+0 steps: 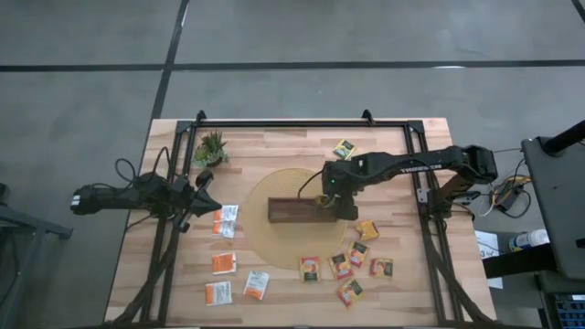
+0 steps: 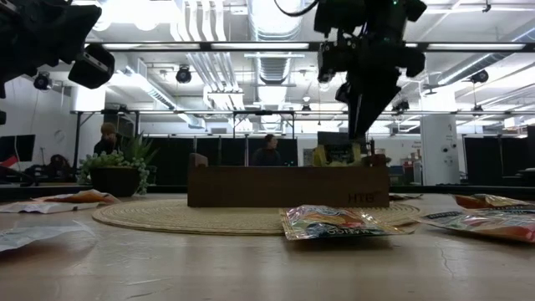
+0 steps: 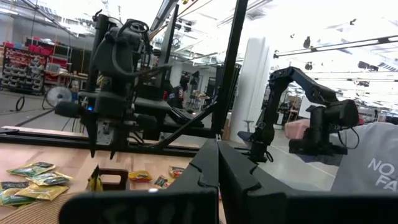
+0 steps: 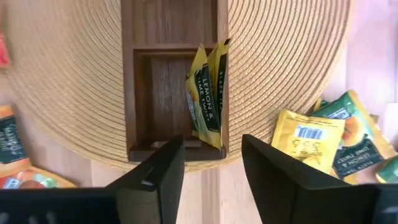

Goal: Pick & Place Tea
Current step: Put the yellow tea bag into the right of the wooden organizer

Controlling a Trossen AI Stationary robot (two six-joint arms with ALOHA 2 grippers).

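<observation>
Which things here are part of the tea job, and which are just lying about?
Part of the job:
- loose tea sachets on the table
- yellow sachets standing in the tray's end compartment
- wooden tray on the round woven mat
- right gripper, open above that compartment

Lying about:
- potted plant
- left gripper, parked at the table's left edge

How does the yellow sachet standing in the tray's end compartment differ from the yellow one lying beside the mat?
The sachet in the tray stands on edge against the compartment wall, under the open right gripper; the sachet beside the mat lies flat on other sachets. The first shows "LEMON" lettering, the second a barcode. Both are yellow.
</observation>
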